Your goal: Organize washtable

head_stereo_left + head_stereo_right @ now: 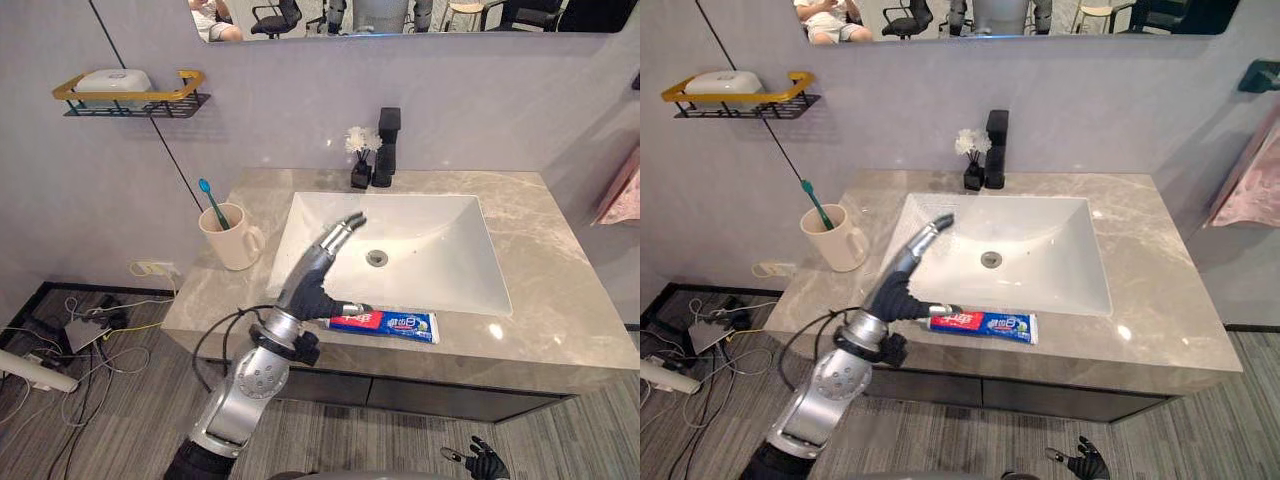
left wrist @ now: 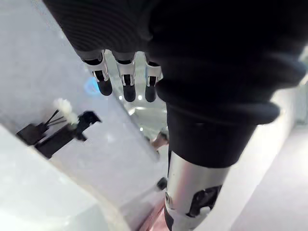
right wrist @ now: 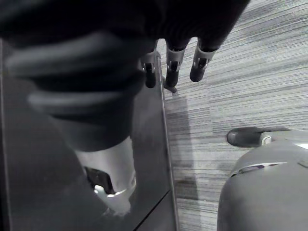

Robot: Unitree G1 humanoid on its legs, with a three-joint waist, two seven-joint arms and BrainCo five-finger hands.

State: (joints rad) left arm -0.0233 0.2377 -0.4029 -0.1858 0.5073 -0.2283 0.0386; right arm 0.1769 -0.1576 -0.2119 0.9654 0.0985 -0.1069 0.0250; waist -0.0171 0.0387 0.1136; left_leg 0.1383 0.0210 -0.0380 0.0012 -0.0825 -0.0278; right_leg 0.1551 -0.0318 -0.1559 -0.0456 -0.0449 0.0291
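A red, white and blue toothpaste tube [image 1: 385, 323] lies flat on the marble countertop [image 1: 560, 270], along the front rim of the white sink [image 1: 430, 270]. My left hand [image 1: 315, 275] is raised over the sink's front left corner, open. Its fingers [image 2: 129, 82] point diagonally towards the back right. Its thumb reaches out beside the tube's left end; whether they touch is unclear. A cream mug [image 1: 232, 240] with a teal toothbrush [image 1: 212, 203] stands at the counter's left. My right hand [image 3: 172, 72] hangs low beside the dark cabinet, fingers relaxed, holding nothing.
A black faucet [image 1: 386, 147] and a small black vase of white flowers [image 1: 360, 160] stand behind the sink. A wall shelf with a soap dish [image 1: 112, 85] hangs at upper left. A pink towel [image 1: 625, 190] hangs at right. Cables [image 1: 70, 330] lie on the floor at left.
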